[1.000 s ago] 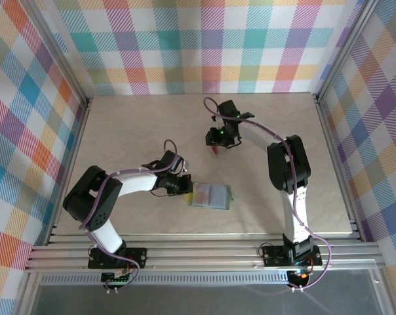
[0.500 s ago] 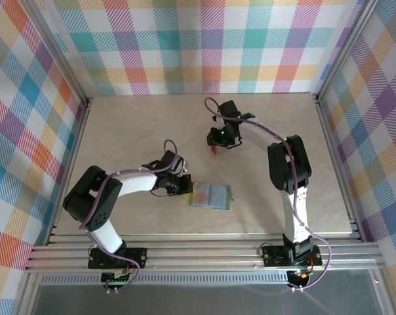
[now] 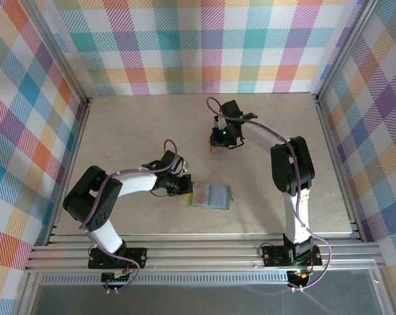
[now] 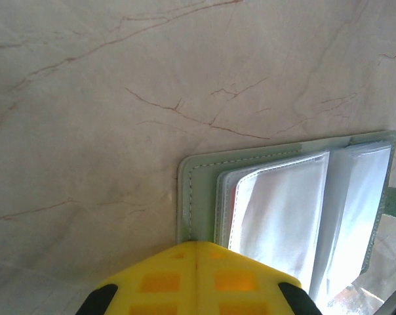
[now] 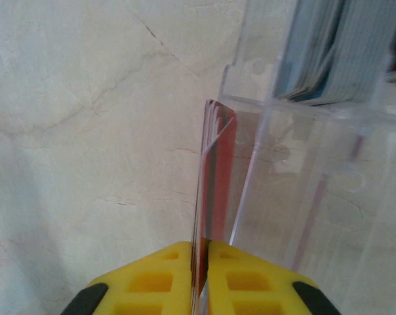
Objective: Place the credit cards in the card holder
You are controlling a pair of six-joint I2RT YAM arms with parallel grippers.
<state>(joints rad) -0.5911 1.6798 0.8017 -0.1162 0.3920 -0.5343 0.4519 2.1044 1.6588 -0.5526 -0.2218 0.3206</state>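
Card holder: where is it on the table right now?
In the top view the card holder lies open on the table, front centre, with the left gripper, jaws shut, at its left edge.

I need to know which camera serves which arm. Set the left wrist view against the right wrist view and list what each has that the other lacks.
Left wrist: the open green card holder with clear pockets, and the left fingers closed at its near edge.
Right wrist: a few cards, red on one side, edge-on between the closing right fingers, next to the wall of a clear rack with more cards standing in it.
Both: the pale marbled table and yellow fingers at the bottom of the picture.
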